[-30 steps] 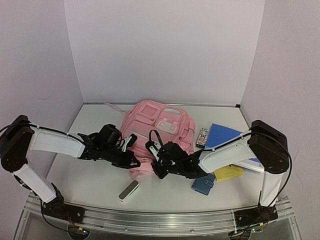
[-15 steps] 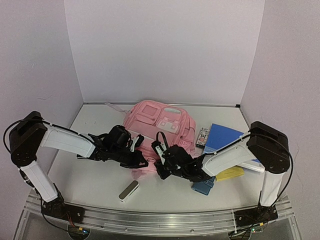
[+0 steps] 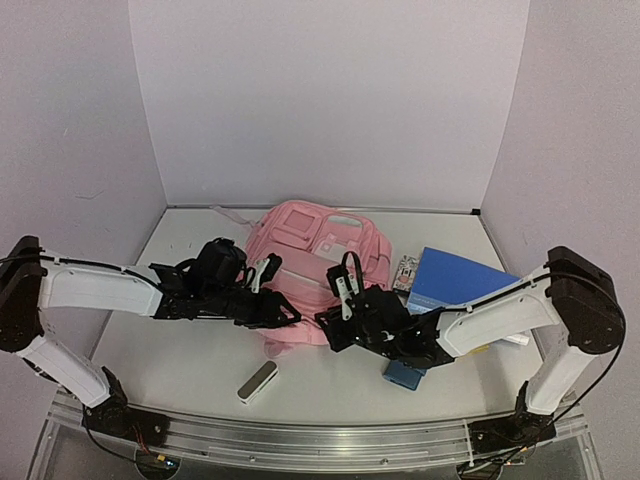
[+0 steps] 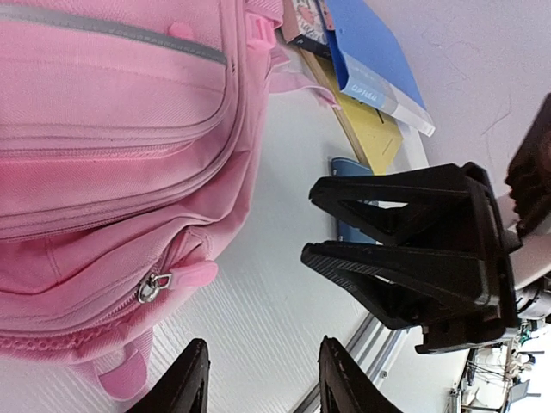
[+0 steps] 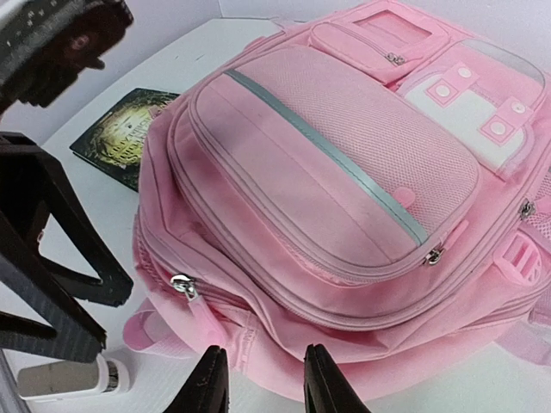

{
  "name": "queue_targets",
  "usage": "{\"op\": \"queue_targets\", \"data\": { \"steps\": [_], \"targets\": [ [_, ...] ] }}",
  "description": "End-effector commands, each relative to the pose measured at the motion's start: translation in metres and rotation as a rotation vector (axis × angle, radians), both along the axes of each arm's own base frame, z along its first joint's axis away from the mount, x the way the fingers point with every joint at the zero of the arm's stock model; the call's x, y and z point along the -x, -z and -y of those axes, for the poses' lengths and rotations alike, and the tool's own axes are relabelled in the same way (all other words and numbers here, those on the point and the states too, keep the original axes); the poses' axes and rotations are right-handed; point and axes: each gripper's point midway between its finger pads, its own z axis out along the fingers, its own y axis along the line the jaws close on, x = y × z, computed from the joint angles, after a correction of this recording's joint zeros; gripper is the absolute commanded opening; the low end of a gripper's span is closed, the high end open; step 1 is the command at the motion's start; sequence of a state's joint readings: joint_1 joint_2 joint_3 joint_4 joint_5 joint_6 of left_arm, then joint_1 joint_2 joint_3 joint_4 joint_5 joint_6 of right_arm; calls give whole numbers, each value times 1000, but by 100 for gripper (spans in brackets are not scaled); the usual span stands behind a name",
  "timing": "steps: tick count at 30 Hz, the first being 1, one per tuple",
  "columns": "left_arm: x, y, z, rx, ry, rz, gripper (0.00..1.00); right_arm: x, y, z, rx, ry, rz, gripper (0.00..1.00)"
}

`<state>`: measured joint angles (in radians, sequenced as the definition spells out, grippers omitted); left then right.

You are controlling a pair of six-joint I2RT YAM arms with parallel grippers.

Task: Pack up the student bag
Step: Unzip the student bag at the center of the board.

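So the student bag (image 3: 318, 262) lies flat mid-table, front pockets up. From above, the arms cover its near edge, but the wrist cams sort that out. The left gripper (image 4: 263, 380) stands spread with nothing in it, just off the bag's near corner by a zip pull (image 4: 155, 286). The right gripper (image 5: 263, 383) is spread and empty too, at the near hem. The right wrist cam also catches a dark book (image 5: 120, 133) left of the bag, which the left arm hides from above. A second ago both grippers were pinched shut at that near edge; now they've let go.
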<state>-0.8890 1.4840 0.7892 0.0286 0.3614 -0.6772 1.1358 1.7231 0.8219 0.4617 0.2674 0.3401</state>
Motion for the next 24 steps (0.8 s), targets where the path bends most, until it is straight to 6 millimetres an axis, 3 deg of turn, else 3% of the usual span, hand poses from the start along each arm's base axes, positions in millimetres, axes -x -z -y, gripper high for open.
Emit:
{"op": "queue_targets", "data": {
  "steps": [1,4,8,12,16,24],
  "targets": [
    [-4,-19,-26,-46,-85,39,47,17,-22,-13,-108,3,-51,33],
    [-11,-21,-49,-96,-157,38,51,28,-26,-30,-141,-35,-79,37],
    [-31,-19,-84,-109,-276,1,57,26,-21,-43,-124,-21,-110,42],
    [-47,-15,-110,-83,-377,-39,65,21,-1,-51,-41,-3,-137,45],
    [-55,-8,-114,-66,-409,-71,73,14,18,-49,46,52,-154,44],
    [-74,3,-114,-9,-461,-127,80,5,34,-49,116,95,-147,43]
  ]
}}
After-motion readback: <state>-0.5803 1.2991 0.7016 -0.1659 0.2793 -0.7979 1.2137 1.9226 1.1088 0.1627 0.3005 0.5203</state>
